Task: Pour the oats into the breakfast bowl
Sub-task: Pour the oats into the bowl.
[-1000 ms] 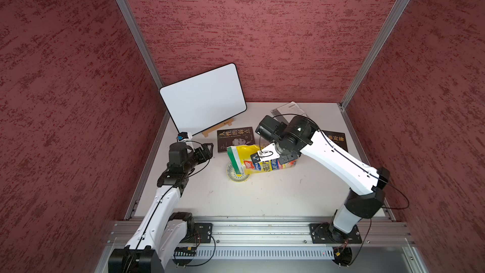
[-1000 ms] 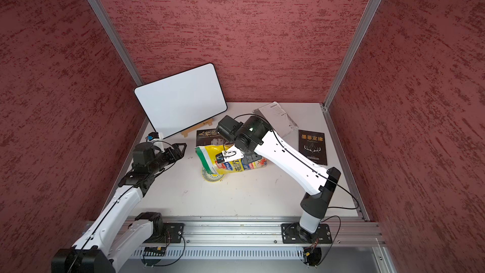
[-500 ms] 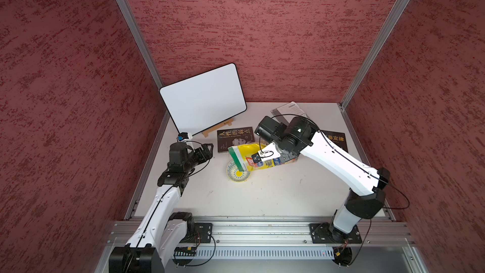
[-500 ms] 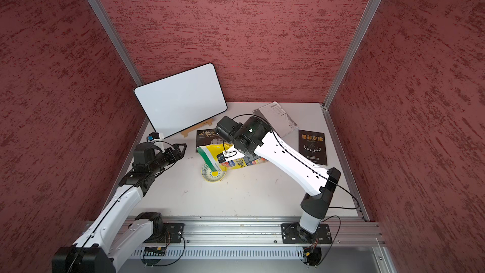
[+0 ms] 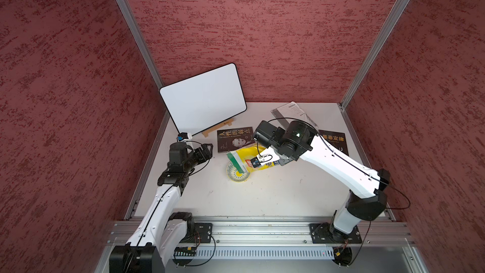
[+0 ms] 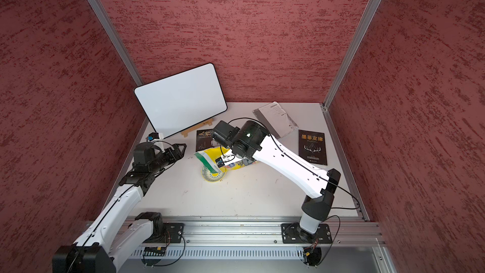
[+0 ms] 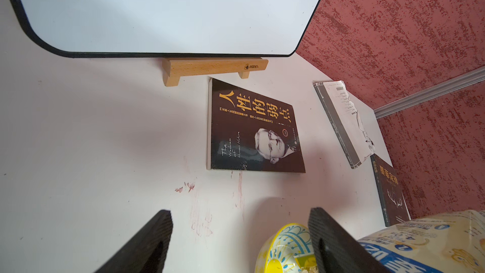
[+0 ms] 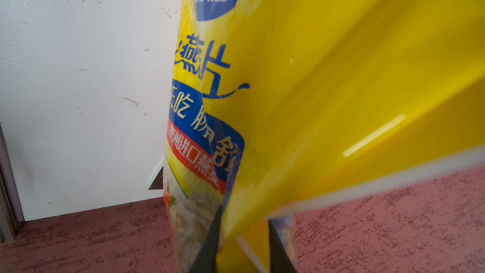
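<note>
The right gripper [image 8: 244,232] is pinching the bottom end of the yellow SEAMILD oat bag [image 5: 248,153], its fingers drawn narrow on the crinkly plastic. It is holding the bag tipped so that the green-banded mouth is hanging lowest, over the breakfast bowl [image 5: 237,175] on the white table [image 5: 262,198]. Gripping the far end looks meant to let the contents slide toward the opening. Whether the mouth is touching the bowl's rim cannot be told.

In the left wrist view, pale oats [image 7: 304,269] are showing inside the bowl beneath the bag, so the pour appears to be under way. The rest are hidden in the bag.

The left gripper [image 7: 240,214] is hanging wide and empty near the bowl, touching nothing, seemingly waiting clear of the stream.

A whiteboard [image 5: 202,98] and a dark paperback [image 5: 235,139] are sitting behind the work. With the bag so much larger than the bowl, spillage over the rim is the likely risk.
</note>
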`<act>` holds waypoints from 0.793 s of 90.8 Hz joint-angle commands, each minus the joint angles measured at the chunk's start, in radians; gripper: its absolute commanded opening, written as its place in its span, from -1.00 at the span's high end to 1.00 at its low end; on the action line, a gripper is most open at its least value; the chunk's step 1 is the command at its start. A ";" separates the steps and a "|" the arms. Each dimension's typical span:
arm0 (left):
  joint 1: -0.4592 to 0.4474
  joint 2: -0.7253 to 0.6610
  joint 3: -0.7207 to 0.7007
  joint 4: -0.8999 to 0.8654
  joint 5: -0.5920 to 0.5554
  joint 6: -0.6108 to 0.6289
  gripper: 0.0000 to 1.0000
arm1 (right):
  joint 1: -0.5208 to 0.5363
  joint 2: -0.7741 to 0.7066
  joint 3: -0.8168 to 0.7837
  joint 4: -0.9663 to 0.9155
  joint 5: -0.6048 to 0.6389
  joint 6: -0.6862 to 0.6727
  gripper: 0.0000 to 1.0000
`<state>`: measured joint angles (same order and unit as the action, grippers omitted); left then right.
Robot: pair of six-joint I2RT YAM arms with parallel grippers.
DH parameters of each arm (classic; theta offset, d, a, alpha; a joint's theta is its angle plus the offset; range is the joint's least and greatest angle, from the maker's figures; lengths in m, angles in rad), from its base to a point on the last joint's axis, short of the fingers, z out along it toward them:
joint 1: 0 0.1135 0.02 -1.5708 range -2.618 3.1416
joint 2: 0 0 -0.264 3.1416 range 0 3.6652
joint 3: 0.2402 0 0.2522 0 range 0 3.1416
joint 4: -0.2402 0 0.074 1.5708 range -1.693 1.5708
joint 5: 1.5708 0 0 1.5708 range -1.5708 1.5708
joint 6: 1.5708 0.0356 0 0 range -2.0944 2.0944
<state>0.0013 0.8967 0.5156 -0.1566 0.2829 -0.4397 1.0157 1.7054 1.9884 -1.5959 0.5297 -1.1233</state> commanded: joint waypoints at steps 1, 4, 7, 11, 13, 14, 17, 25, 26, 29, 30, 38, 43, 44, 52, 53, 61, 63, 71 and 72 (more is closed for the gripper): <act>0.012 0.001 -0.002 0.008 -0.007 0.010 -0.73 | 0.007 -0.057 0.046 0.058 0.141 -0.010 1.00; 0.011 0.001 -0.002 0.008 -0.007 0.010 -0.73 | 0.007 -0.053 0.046 0.054 0.146 -0.013 1.00; 0.011 0.002 0.000 0.006 -0.007 0.011 -0.73 | 0.007 -0.052 0.046 0.055 0.154 -0.015 1.00; 0.011 0.001 -0.001 0.006 -0.006 0.011 -0.73 | 0.007 -0.053 0.050 0.060 0.158 -0.016 1.00; 0.011 0.002 -0.001 0.006 -0.006 0.010 -0.73 | 0.007 -0.053 0.051 0.064 0.156 -0.018 1.00; 0.011 0.001 0.000 0.006 -0.007 0.010 -0.73 | 0.007 -0.052 0.052 0.065 0.154 -0.019 1.00; 0.013 0.002 -0.001 0.007 -0.007 0.010 -0.73 | 0.007 -0.051 0.052 0.067 0.152 -0.022 1.00; 0.014 0.006 0.000 0.009 -0.004 0.010 -0.73 | 0.007 -0.040 0.052 0.062 0.162 -0.029 1.00; 0.015 0.006 0.000 0.008 -0.003 0.010 -0.73 | 0.007 -0.041 0.054 0.063 0.163 -0.030 1.00; 0.016 0.007 0.000 0.009 -0.004 0.010 -0.73 | 0.007 -0.043 0.058 0.070 0.165 -0.032 1.00; 0.015 0.007 -0.001 0.009 -0.004 0.010 -0.73 | 0.007 -0.045 0.060 0.074 0.165 -0.033 1.00; 0.015 0.006 -0.003 0.009 -0.003 0.011 -0.73 | 0.009 -0.051 0.062 0.105 0.154 -0.051 1.00; 0.014 0.006 -0.002 0.010 -0.004 0.011 -0.73 | 0.009 -0.038 0.058 0.092 0.157 -0.056 1.00; 0.014 0.006 -0.002 0.010 -0.003 0.011 -0.73 | 0.009 -0.034 0.058 0.089 0.159 -0.055 1.00; 0.015 0.006 -0.002 0.007 -0.004 0.011 -0.73 | 0.010 -0.018 0.047 0.093 0.161 -0.056 1.00; 0.015 0.006 -0.002 0.006 -0.004 0.012 -0.73 | 0.010 -0.017 0.046 0.096 0.159 -0.056 1.00; 0.014 0.007 -0.002 0.006 -0.005 0.010 -0.72 | 0.012 -0.010 0.033 0.109 0.143 -0.057 1.00; 0.014 0.008 -0.003 0.008 -0.004 0.010 -0.72 | 0.012 -0.008 0.028 0.107 0.141 -0.057 1.00; 0.015 0.010 -0.002 0.009 -0.005 0.010 -0.72 | 0.012 0.000 0.014 0.110 0.133 -0.053 1.00; 0.015 0.011 -0.003 0.008 -0.005 0.010 -0.72 | 0.012 0.001 0.013 0.110 0.130 -0.052 1.00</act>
<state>0.0063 0.9001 0.5156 -0.1566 0.2829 -0.4397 1.0183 1.7176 1.9881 -1.5597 0.5545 -1.1683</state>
